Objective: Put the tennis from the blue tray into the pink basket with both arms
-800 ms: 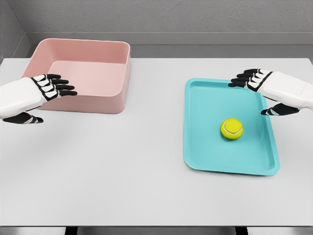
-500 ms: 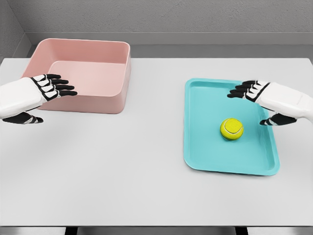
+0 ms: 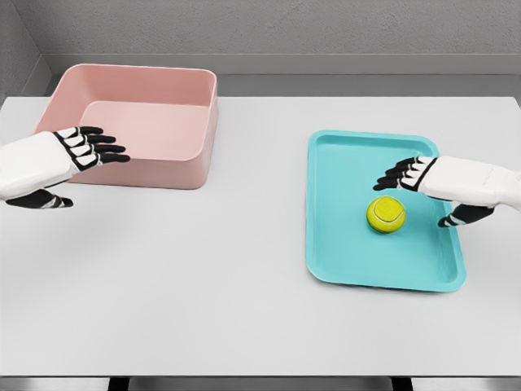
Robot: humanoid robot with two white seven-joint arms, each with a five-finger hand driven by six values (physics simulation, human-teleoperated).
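Right robot hand (image 3: 435, 189): fingers spread, grasping nothing, just beside the tennis at its 2 o'clock, placed to close on it.
Left robot hand (image 3: 67, 160): released, waiting at the pink basket's (image 3: 194, 163) 8 o'clock.
Tennis (image 3: 386, 214): alone in the blue tray (image 3: 350, 261).
Pink basket: holds nothing.
Counter (image 3: 203, 277): carries both containers.

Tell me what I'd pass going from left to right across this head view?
Left hand → pink basket → bare white table → blue tray → tennis ball → right hand.
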